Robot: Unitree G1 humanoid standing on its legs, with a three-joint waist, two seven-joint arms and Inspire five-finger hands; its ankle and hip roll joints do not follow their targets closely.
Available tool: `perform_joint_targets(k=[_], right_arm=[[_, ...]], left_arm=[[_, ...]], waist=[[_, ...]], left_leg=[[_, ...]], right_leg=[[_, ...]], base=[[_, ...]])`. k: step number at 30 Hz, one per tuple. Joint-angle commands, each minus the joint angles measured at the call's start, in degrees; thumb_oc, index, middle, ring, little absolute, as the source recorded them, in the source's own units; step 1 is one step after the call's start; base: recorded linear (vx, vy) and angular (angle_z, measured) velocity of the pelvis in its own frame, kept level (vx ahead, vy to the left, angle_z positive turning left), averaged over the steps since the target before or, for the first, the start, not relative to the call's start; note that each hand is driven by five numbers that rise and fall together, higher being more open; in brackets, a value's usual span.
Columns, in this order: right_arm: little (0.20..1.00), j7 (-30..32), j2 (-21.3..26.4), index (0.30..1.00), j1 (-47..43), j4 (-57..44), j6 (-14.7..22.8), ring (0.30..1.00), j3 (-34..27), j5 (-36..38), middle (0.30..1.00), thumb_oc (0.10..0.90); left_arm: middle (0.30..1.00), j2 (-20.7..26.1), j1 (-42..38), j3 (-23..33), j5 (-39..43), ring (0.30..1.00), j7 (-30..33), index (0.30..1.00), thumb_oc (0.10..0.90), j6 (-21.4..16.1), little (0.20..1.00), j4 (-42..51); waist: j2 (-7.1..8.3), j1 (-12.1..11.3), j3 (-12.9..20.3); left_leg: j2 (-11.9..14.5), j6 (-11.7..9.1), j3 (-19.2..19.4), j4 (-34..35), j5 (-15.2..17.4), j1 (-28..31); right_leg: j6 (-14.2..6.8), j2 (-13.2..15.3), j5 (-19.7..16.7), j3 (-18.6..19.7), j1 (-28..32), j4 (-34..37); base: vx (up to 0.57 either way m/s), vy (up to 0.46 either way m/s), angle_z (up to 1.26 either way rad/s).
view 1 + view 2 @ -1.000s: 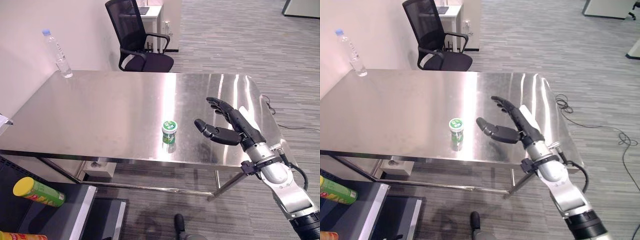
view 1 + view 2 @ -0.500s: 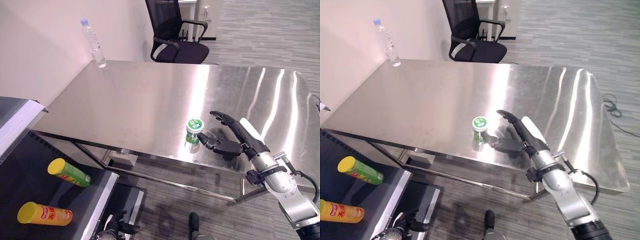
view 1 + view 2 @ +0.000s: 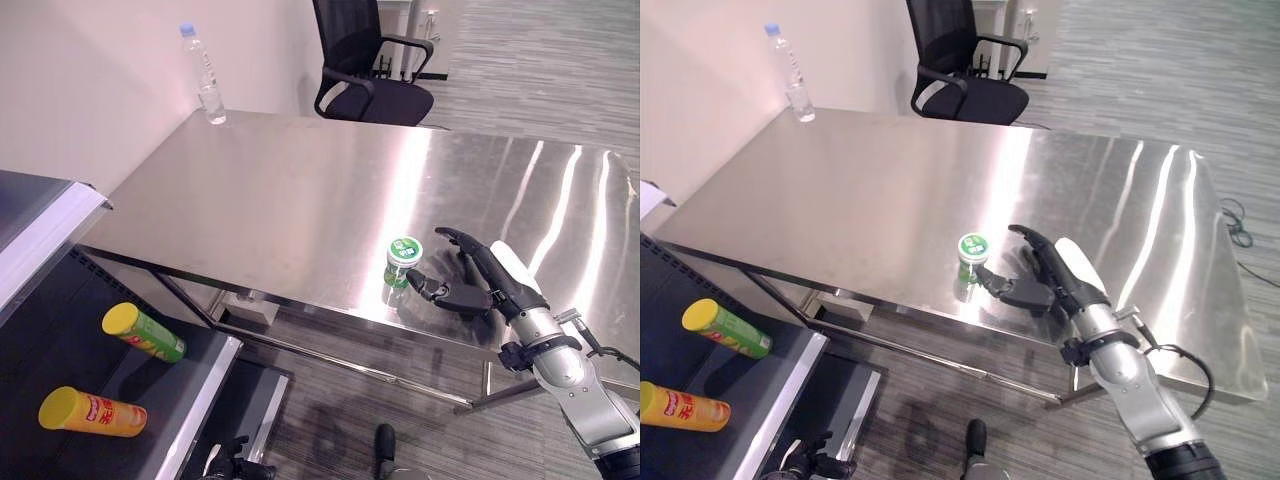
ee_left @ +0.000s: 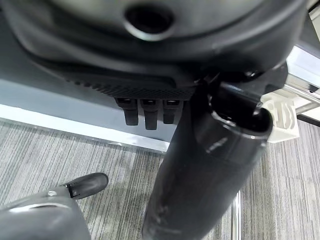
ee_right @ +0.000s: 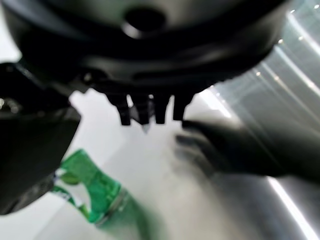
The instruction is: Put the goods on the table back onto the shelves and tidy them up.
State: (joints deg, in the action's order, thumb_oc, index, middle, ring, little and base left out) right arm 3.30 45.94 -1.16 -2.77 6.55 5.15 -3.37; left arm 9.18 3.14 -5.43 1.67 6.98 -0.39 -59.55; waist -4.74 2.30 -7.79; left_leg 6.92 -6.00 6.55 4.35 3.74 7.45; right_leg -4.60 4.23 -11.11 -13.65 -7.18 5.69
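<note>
Near the front edge of the steel worktop (image 3: 300, 190) stood a small green-lidded container (image 3: 402, 262), upright, with the right hand (image 3: 470, 283) spread wide just beside it. Its thumb reached toward the container's base and its fingers arched around the far side, but nothing had closed on it yet.

To do the grasp well, I judged the hand should slide in until the container sat deep between thumb and fingers, then close evenly around the body below the lid. The container looked light and narrow, so a push from the thumb alone could tip it or nudge it off the near edge.

Both eye views took in the wider scene: a water bottle (image 3: 204, 76) at the far corner, an office chair (image 3: 372, 62) beyond, and a dark shelf (image 3: 175, 400) below left, carrying a green tube (image 3: 143, 333) and a yellow tube (image 3: 92, 413) standing upright. The right wrist view brought the container (image 5: 95, 195) close, past the open fingers. The left wrist view showed the left hand (image 4: 145, 112) hanging over the floor with fingers relaxed, holding nothing.
</note>
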Motion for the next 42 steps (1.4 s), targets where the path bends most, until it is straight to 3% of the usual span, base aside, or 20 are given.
perform_joint_targets(k=[1, 16, 42], right_arm=[[0.900, 1.6, -0.2, 0.900, -5.4, -3.7, 3.6, 0.900, -1.6, 0.9, 0.900, 0.800], [0.900, 0.2, 0.5, 0.900, -7.3, -3.0, 4.0, 0.900, 1.4, 1.0, 0.900, 0.800], [0.900, 0.3, -0.5, 0.900, -6.8, -3.2, 3.9, 0.900, 1.3, 0.1, 0.900, 0.800]], left_arm=[[0.900, 4.6, -1.9, 0.5, -0.5, 0.900, 1.4, 0.900, 0.800, -2.6, 0.900, 0.0], [0.900, 4.5, -1.0, 0.4, 0.0, 0.900, 1.4, 0.900, 0.800, -2.8, 0.900, -0.6], [0.900, 4.6, -1.4, 0.2, 0.1, 0.900, 1.5, 0.900, 0.800, -2.7, 0.900, -0.1]], waist=[[2.92, -0.5, 2.2], [3.67, -2.0, 2.2], [3.75, -2.2, 2.0]], left_leg=[[0.6, -1.6, 1.8, -1.0, -2.7, -4.6], [0.3, -1.6, 0.7, -1.0, -2.6, -4.8], [0.3, -1.5, 0.4, -1.1, -2.2, -4.7]], right_leg=[[-7.4, 3.6, 13.3, 1.2, 8.4, -2.8], [-7.4, 4.3, 13.5, 0.0, 9.1, -2.9], [-7.4, 4.7, 13.7, -0.4, 9.3, -3.3]], base=[[0.00, 0.003, 0.09], [0.01, 0.002, 0.03], [0.00, 0.000, 0.00]])
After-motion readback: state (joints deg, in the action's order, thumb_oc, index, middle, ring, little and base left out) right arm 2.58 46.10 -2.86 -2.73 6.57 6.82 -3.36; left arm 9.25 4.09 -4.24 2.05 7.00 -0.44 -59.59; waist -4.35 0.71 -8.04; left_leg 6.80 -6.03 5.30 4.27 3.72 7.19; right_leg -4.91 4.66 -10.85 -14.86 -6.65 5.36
